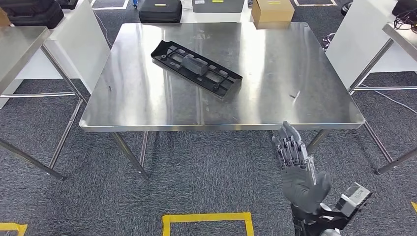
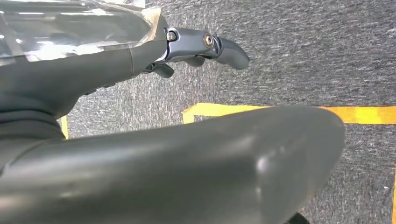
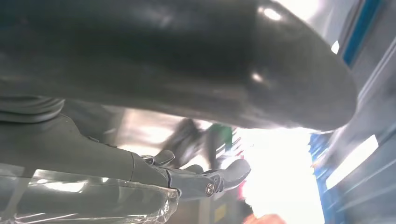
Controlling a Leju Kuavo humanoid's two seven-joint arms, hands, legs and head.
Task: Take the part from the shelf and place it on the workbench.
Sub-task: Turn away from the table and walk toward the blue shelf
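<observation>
A long black plastic part (image 1: 196,69) lies flat and slantwise on the steel workbench (image 1: 295,64), left of its middle. My right hand (image 1: 295,162) is raised below the bench's front edge, at its right end, fingers straight and apart, holding nothing. The right wrist view shows its thick thumb (image 3: 187,60) and dark fingers (image 3: 201,179) with nothing in them. In the left wrist view my left hand (image 2: 187,46) hangs over grey carpet, fingers loosely extended and bare, thumb (image 2: 187,172) large in the foreground.
Steel tables flank the bench on the left (image 1: 19,44) and right (image 1: 401,32). Behind it are a black case (image 1: 160,11) and a cardboard box (image 1: 273,11). Yellow tape (image 1: 206,219) marks the carpet in front of me.
</observation>
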